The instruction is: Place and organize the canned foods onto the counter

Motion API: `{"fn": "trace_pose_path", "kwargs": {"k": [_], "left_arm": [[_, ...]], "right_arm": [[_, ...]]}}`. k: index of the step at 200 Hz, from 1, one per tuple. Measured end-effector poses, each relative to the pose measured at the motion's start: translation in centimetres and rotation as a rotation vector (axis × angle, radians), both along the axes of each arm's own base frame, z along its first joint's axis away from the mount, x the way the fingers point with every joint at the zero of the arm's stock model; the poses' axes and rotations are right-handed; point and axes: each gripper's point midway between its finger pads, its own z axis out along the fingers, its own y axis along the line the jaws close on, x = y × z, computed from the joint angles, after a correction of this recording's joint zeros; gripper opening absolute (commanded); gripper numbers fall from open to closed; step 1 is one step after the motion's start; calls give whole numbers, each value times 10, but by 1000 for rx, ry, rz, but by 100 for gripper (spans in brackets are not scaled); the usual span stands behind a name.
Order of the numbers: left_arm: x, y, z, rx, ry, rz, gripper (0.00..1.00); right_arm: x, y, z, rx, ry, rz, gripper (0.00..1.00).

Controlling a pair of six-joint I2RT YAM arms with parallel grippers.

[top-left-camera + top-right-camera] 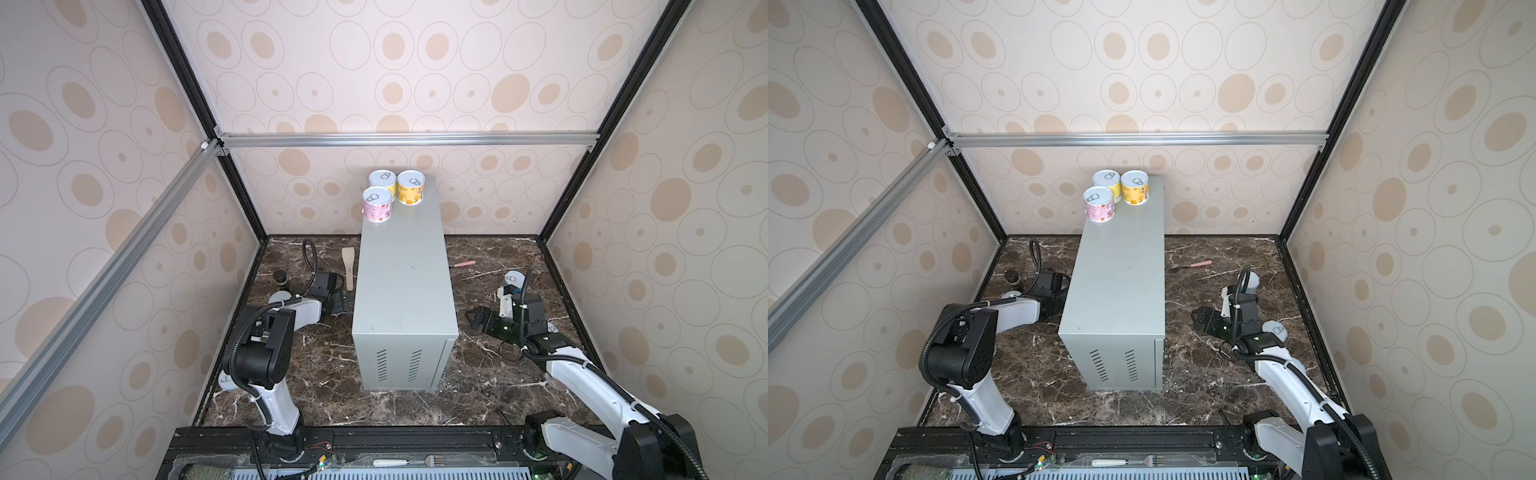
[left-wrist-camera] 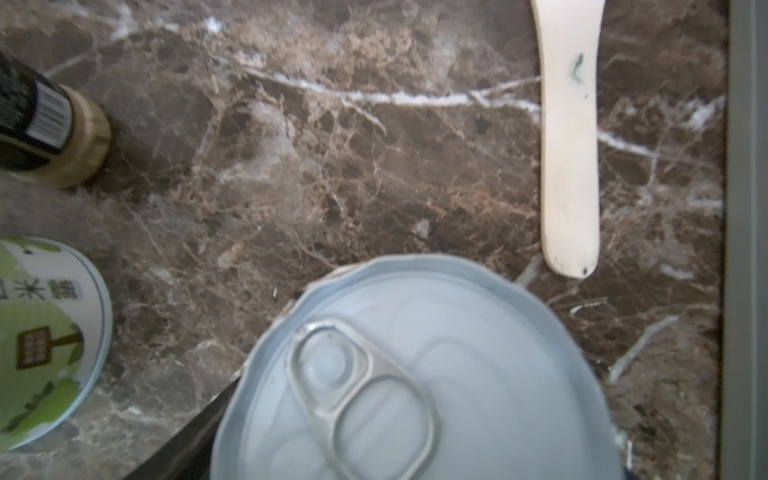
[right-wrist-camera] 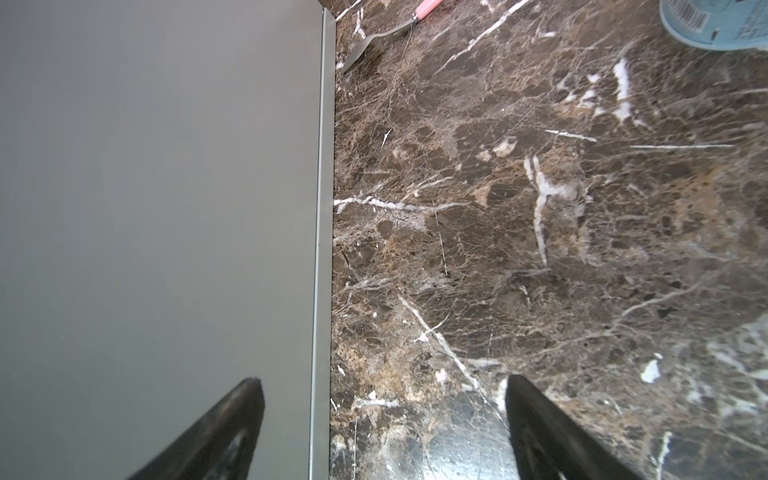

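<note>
At the far end of the counter stand a pink can and two yellow cans, close together, all sealed. Down on the marble the left gripper sits over a fourth can, its pull-tab lid unopened; I can't tell whether it clamps it. The right gripper gapes empty just beside the counter, with a blue can well apart.
</note>
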Motion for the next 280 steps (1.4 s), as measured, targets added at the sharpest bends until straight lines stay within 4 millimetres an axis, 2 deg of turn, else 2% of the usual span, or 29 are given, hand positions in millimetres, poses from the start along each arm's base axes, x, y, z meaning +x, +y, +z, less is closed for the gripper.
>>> {"fn": "trace_pose_path", "kwargs": {"k": [55, 94, 116, 167, 199, 254, 280], "left_arm": [[5, 0, 2, -2, -49, 4, 86], [9, 0, 5, -3, -67, 2, 72], [9, 0, 5, -2, -72, 2, 69], [-8, -1, 11, -25, -62, -3, 67], [-18, -2, 35, -46, -90, -12, 67], [-38, -2, 114, -84, -253, -29, 67], [-53, -1, 139, -94, -300, -42, 68]], "right_arm": [[-1, 1, -1, 4, 3, 6, 93], [-1, 1, -1, 4, 3, 6, 93], [-1, 1, -1, 4, 4, 6, 93], [-3, 1, 4, 6, -9, 7, 93], [-6, 1, 10, 8, -24, 16, 93], [-15, 2, 25, 15, -62, 34, 93], [-19, 1, 30, 9, -53, 41, 92]]}}
